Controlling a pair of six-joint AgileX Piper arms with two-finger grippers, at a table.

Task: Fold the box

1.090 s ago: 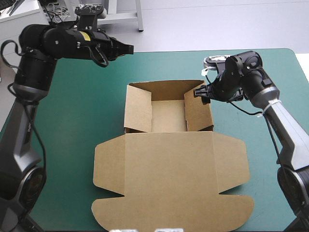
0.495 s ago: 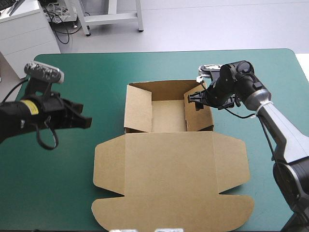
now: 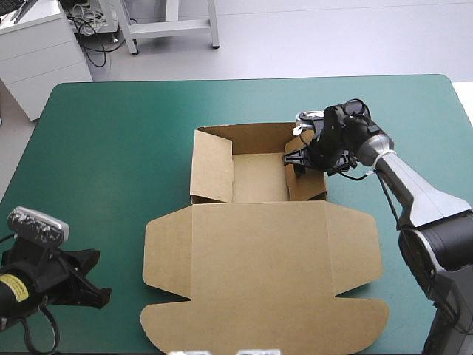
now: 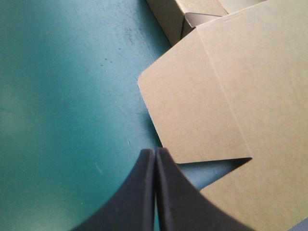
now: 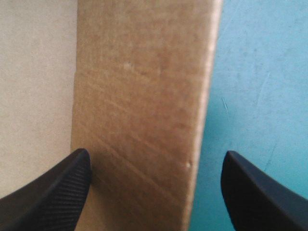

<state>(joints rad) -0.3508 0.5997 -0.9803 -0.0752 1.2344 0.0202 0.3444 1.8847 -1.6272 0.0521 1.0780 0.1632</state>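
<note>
**A:** Widest first: where does the box [image 3: 259, 251] sit on the table [image 3: 111, 118]?

**B:** About the middle, with its long axis running from the far edge to the near edge. The lid [image 3: 259, 244] lies flat toward the near edge. The tray [image 3: 259, 176], walls up, is the half toward the far edge.

**A:** And which arm is nearer the part that matters?

**B:** The right one, plainly. The right gripper [image 3: 295, 157] is at the tray's right wall [image 3: 304, 177], coming in from the table's right side. Seen from its wrist, the right gripper [image 5: 157, 155] has its jaws spread wide and holding nothing, and the right wall [image 5: 144, 110] stands in the gap between them. The wall runs lengthwise ahead of the gripper, with bare teal-green cover on its outer side.

**A:** Are the fingers touching the board?

**B:** I can't tell (one finger's edge overlaps the wall in that view, but contact isn't clear). My guess is the next move depends on that straddle: either a pinch or an inward press along the wall.

**A:** The left?

**B:** The left gripper [image 3: 92, 285] is well apart, near the near-left corner, with its jaws pressed together into one point and empty. From its wrist, the left gripper [image 4: 155, 151] points toward the lid's side flap [image 4: 192, 106], just short of the flap's edge.
</note>
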